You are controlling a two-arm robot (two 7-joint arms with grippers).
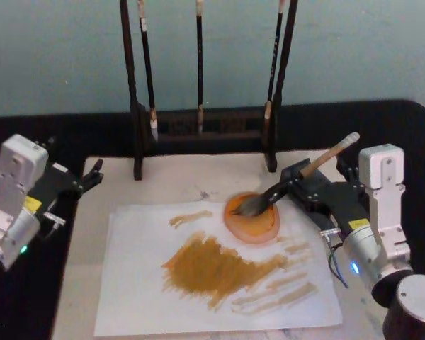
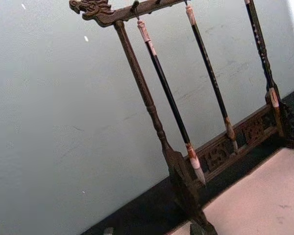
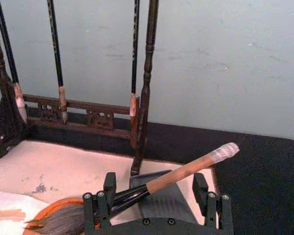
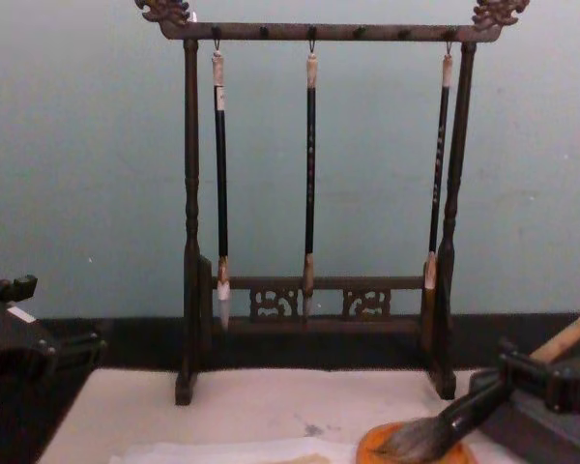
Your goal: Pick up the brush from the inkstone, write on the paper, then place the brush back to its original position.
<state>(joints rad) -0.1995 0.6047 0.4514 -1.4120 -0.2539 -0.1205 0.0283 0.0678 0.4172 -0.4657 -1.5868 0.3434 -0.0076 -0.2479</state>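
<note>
The brush [image 1: 324,157] lies tilted, its bushy tuft on the round orange inkstone [image 1: 261,225] and its tan handle pointing up to the right. My right gripper [image 1: 296,183] is open, one finger on each side of the black shaft and apart from it. The right wrist view shows the brush [image 3: 186,169] between the wide-set fingers [image 3: 95,205], over a dark grey block [image 3: 161,205], with the inkstone [image 3: 63,205] at the tuft. The paper [image 1: 142,283] lies in front, smeared with orange-brown strokes. My left gripper [image 1: 92,173] is parked open at the mat's left edge.
A dark wooden brush stand [image 1: 198,131] with three hanging brushes stands behind the inkstone, close to the right gripper [image 4: 532,382]. The chest view shows the stand [image 4: 309,300] tall and upright. A beige mat [image 1: 170,184] lies on the black table.
</note>
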